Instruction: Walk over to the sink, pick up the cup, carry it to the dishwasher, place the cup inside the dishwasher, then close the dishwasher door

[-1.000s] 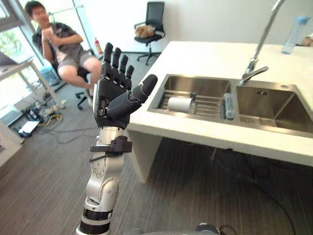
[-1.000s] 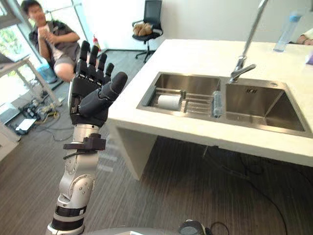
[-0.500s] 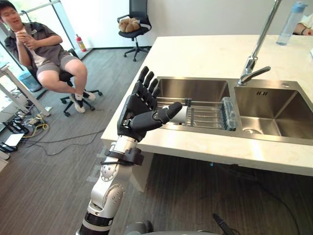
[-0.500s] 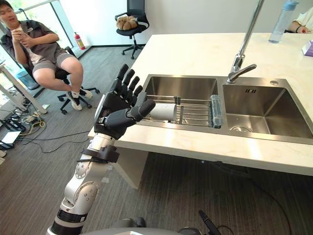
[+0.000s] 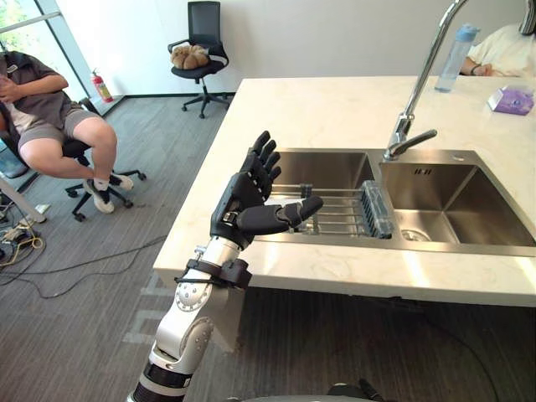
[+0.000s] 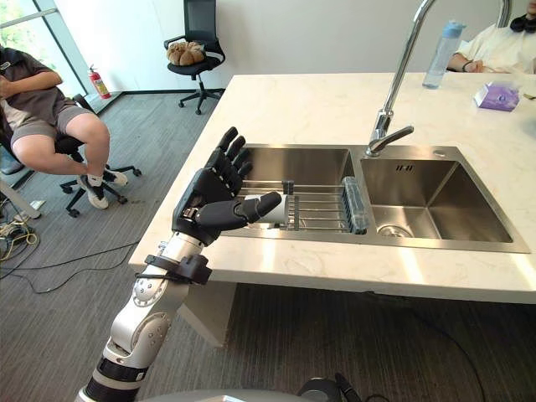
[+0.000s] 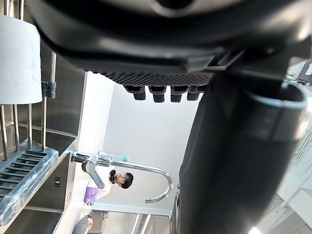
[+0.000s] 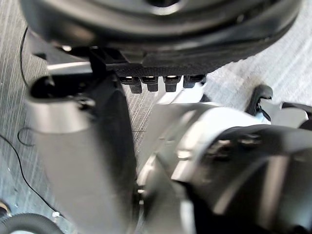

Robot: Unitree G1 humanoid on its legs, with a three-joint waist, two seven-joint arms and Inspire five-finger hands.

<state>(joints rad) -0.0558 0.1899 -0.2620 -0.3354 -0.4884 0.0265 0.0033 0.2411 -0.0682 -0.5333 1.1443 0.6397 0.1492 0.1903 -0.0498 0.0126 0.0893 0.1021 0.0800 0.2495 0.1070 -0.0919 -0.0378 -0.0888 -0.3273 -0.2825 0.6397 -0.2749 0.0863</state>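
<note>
**Hazards at the reach into the sink**

**Present state.** The left hand (image 5: 243, 201) is raised in front of the left basin of the sink (image 5: 477, 193). Its fingers are straight and spread, its thumb points toward the basin, and it holds nothing. The right hand (image 8: 156, 29) hangs low over the floor with its fingers straight, and it is also empty. The cup (image 7: 19, 58) lies on its side on the wire rack (image 5: 339, 209) that spans the left basin, apart from the left hand.

**What could go wrong.**
- Roll or slide: a round cup on thin bars has little to hold it. A first touch from one side would probably push it along the rack, toward the plastic-wrapped piece (image 5: 374, 209) at the rack's right end.
- Snagging: fingers lowered too deep could catch between the bars or strike the basin wall.
- Blocked sight: in the eye views the thumb covers most of the cup, so the final approach is poorly seen from the head.
- Weak grasp: if the hand closes on the curved side off-centre, the cup may squirt out and drop into the basin or onto the bench (image 5: 335, 109).

**The cup.** It is plain white and straight-sided, and looks smooth. No handle is seen. It appears to lie lengthwise along the bars. Which end is open cannot be told.
</note>
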